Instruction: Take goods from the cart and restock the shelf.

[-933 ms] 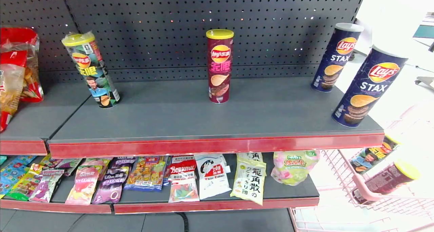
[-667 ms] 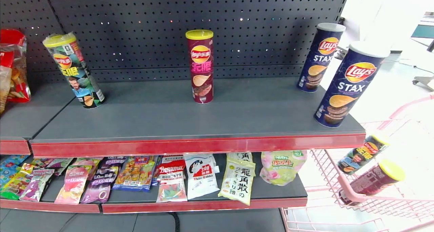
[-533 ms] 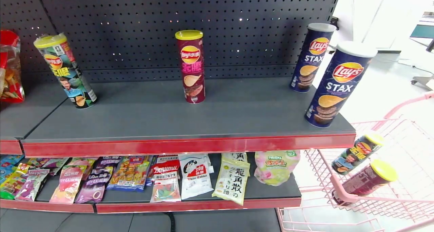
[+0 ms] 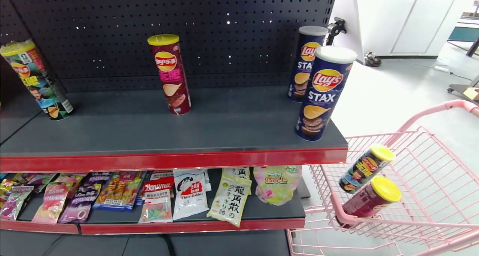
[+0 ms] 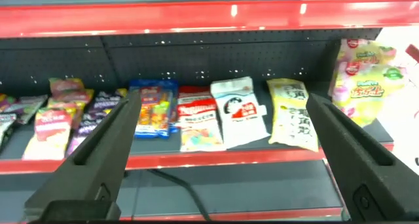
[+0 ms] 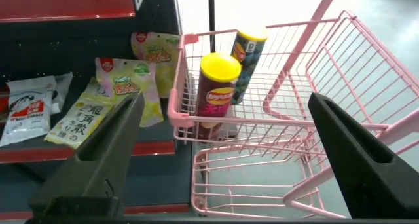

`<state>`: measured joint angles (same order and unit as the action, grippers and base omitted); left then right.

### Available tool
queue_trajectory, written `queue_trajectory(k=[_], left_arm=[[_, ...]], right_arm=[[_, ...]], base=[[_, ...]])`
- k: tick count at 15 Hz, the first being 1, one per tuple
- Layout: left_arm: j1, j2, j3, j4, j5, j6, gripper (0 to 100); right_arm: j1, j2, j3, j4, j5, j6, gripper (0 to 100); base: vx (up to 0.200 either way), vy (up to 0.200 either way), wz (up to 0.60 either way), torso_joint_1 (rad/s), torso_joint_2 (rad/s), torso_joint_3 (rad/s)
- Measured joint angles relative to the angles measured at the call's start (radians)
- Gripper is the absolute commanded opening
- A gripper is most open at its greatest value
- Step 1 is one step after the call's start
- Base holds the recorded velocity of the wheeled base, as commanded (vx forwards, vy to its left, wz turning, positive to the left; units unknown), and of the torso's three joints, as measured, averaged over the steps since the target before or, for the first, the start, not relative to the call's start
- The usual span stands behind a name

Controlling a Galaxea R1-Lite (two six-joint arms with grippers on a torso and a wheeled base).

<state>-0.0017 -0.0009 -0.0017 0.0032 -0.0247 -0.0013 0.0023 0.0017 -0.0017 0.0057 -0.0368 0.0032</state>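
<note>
A pink wire cart (image 4: 430, 196) (image 6: 275, 129) stands to the right of the shelf. Two yellow-lidded chip cans lean in its front corner: a maroon can (image 4: 368, 200) (image 6: 216, 93) and a dark patterned can (image 4: 365, 168) (image 6: 247, 57). On the grey upper shelf (image 4: 157, 132) stand a patterned can (image 4: 35, 80), a maroon can (image 4: 170, 74) and two navy cans (image 4: 323, 93) (image 4: 307, 63). My right gripper (image 6: 226, 152) is open, facing the cart's front from a distance. My left gripper (image 5: 222, 149) is open, facing the lower shelf (image 5: 216, 160) of snack bags.
Several flat snack bags (image 4: 191, 198) lie on the lower shelf behind its red front lip (image 4: 187, 226). A dark pegboard (image 4: 187, 24) backs the upper shelf. Bare light floor (image 4: 393, 91) spreads right of the shelf, beyond the cart.
The head view has swung to the right: the shelf and cans slid left in the picture and more of the cart came into sight. The goods themselves stayed put.
</note>
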Motion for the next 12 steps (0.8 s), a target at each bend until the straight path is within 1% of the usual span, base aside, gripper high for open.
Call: queue_trajectory(k=[4,12], left_arm=[[0.001,0.0,0.0,0.0,0.0,0.0,100],[-0.001,0.0,0.0,0.0,0.0,0.0,100]], right_arm=[[0.001,0.0,0.0,0.001,0.0,0.0,100],[0.0,0.0,0.0,0.0,0.0,0.0,100]], base=[[0.0,0.0,0.0,0.0,0.0,0.0],[0.0,0.0,-0.6,0.004,0.0,0.005]])
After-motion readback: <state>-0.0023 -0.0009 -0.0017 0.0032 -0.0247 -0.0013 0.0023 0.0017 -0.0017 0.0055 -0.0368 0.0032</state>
